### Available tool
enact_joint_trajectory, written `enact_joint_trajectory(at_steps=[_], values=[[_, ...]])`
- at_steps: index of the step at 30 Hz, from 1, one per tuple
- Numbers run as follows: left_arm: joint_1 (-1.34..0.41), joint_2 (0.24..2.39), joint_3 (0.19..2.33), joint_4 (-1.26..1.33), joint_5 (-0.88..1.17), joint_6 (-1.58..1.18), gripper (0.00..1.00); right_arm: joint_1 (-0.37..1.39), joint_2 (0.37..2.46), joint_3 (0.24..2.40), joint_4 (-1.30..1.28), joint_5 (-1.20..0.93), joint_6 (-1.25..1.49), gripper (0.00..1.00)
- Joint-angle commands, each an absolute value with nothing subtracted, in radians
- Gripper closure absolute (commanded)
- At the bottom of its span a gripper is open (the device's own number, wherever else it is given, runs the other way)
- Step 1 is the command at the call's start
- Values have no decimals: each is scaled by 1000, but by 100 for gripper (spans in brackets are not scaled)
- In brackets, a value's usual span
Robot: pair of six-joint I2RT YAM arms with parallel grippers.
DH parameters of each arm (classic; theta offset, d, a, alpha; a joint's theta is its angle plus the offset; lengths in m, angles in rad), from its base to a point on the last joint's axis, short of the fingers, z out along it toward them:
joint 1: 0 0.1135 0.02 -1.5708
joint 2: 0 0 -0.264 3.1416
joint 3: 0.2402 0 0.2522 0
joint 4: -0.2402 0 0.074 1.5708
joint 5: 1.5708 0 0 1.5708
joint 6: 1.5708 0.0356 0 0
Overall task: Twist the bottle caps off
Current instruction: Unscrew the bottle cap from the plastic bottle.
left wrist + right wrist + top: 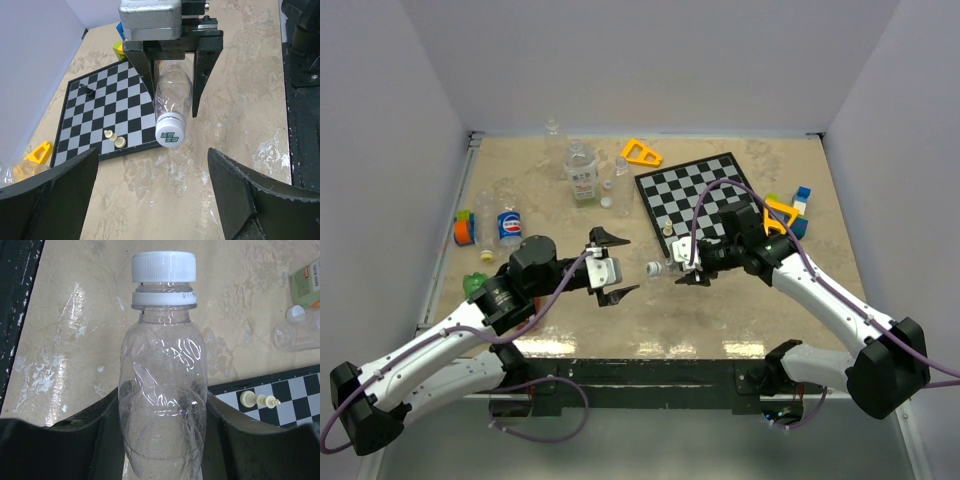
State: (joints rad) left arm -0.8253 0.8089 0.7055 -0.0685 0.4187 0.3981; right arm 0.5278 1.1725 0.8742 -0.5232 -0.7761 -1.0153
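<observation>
My right gripper (686, 266) is shut on the body of a clear unlabelled bottle (162, 390) and holds it level above the table. Its white cap (163, 266) points left, toward my left gripper (612, 266). In the left wrist view the cap (170, 131) faces the camera, a short way beyond my open left gripper (152, 192). Nothing is between the left fingers (50, 197), and they do not touch the cap. Other bottles lie at the back left: a labelled one (582, 176), a blue cola one (509, 225) and a small clear one (553, 128).
A chessboard (705, 195) lies right of centre with a pale piece (114, 138) near its front edge. A yellow triangle (640, 152) and coloured blocks (798, 206) sit at the back. A green bottle (475, 283) lies by the left arm. Walls enclose the table.
</observation>
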Motion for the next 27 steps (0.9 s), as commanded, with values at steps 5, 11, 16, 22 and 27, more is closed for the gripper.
enact_joint_trajectory(at_steps=[5,11,16,22,27], values=[[-824,802,680,-17,468,492,6,525,1177,870,-531,-781,-1028,84],[-824,819,683,-23,466,526,6,526,1177,870,-531,-781,-1029,85],[-825,839,680,-15,479,528,6,526,1178,868,-531,-779,-1029,84],[-827,873,670,38,508,523,7,526,1180,868,-531,-779,-1029,84],[-830,907,669,72,525,520,10,526,1181,870,-531,-779,-1029,85]])
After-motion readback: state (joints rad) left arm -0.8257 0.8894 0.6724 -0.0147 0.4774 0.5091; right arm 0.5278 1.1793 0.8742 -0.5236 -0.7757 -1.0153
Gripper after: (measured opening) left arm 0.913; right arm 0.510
